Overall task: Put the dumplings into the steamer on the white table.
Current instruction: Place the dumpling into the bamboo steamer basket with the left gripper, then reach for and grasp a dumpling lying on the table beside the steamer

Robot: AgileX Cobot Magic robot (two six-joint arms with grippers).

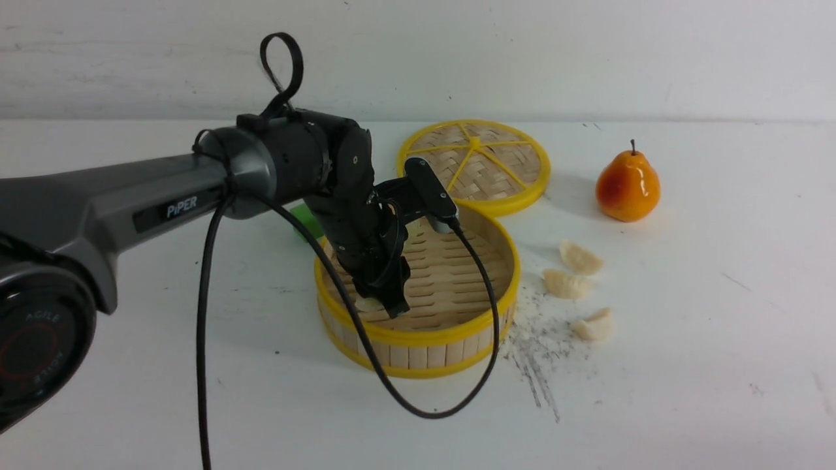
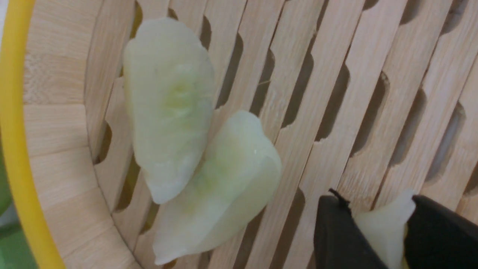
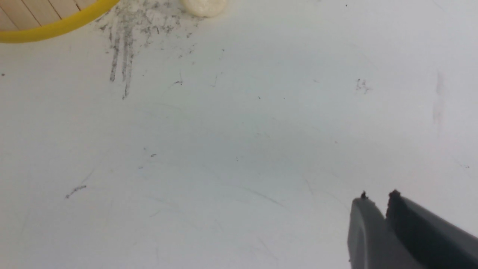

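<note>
**Green dumpling may bump its friends**

Front view: the left tool (image 1: 390,301) is down inside the steamer (image 1: 418,337), mid-table. Three white dumplings (image 1: 567,284) lie toward the right edge of the table (image 1: 686,391).

Left wrist view: it pinches one green dumpling (image 2: 386,224). Two green dumplings (image 2: 170,108) lie by the wall. Dropped crooked, it could land on them.

Right wrist view: the right tool (image 3: 378,200) is slightly open, holding nothing.

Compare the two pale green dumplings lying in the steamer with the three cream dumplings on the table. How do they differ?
Colour: the green dumplings are translucent pale green; the cream dumplings are opaque cream-white.
Place: the green ones lie on the slatted floor of the steamer; the cream ones lie on the white table beside it.
Contact: the green pair overlap; the cream three are spread in a loose row.
Both kinds are small crescents.
</note>
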